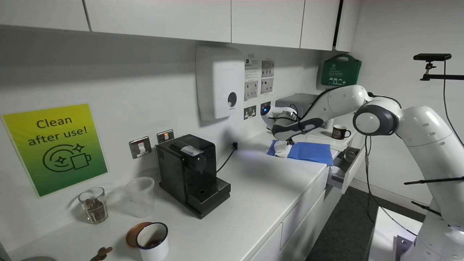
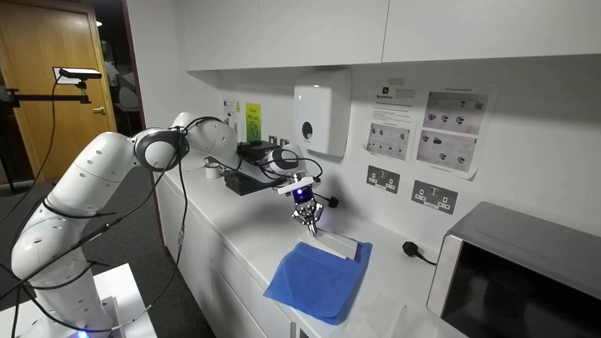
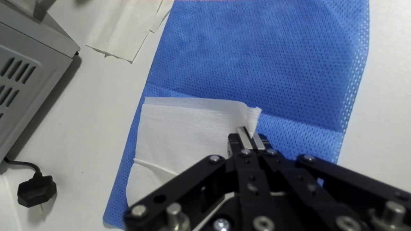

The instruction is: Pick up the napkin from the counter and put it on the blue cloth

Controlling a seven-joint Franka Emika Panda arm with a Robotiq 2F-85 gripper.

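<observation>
Jaws, drawn tightly together, stand nearest in the wrist view, with what looks like a fold at the right end of the napkin (image 3: 183,131) pinched between their tips. The napkin lies over the near part of the blue cloth (image 3: 257,57), left of its middle; the jaws hide its near edge, so whether that edge runs past the cloth's I cannot tell. White counter (image 3: 388,96) shows to the left and right of the cloth; far and left on it, apart from the napkin, is another whitish piece of paper (image 3: 128,29). Farther left are a microwave (image 3: 35,80) and, nearer, a black plug (image 3: 37,189). In an exterior view a black coffee machine (image 1: 185,174) stands on the same counter, well apart from the cloth.

By my reading, the picking up and carrying are done: the napkin is over its goal. Left to do is the release: part the jaws, let the held fold settle, then draw away. Any paper clinging to a tip could drag the napkin askew, so a slow parting would suit.
</observation>
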